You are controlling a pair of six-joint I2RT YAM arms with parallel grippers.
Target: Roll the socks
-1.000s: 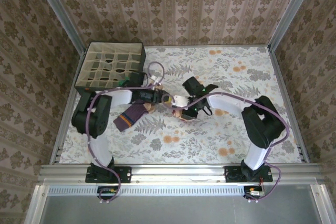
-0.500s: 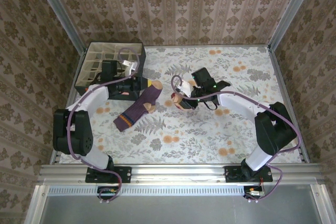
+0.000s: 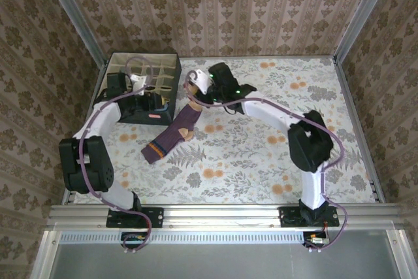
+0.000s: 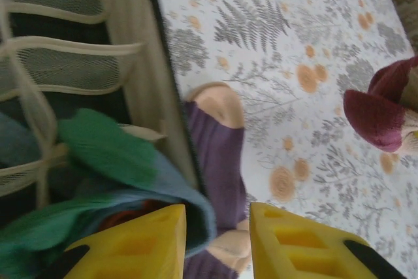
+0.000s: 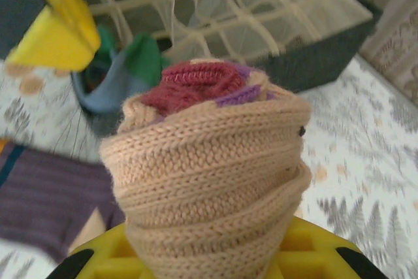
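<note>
Rolled peach sock (image 5: 209, 161) sits clamped between the right gripper (image 3: 196, 86) fingers, box (image 5: 326, 57) just beyond; left gripper (image 4: 219, 217) fingers hang apart over the blue-grey sock (image 4: 111, 155), likely next to grip.

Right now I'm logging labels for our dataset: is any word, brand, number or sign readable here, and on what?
None: no readable text on the purple sock, the rolled peach sock, the blue-grey sock, the grid box or the floral tablecloth; only woven and printed patterns.
</note>
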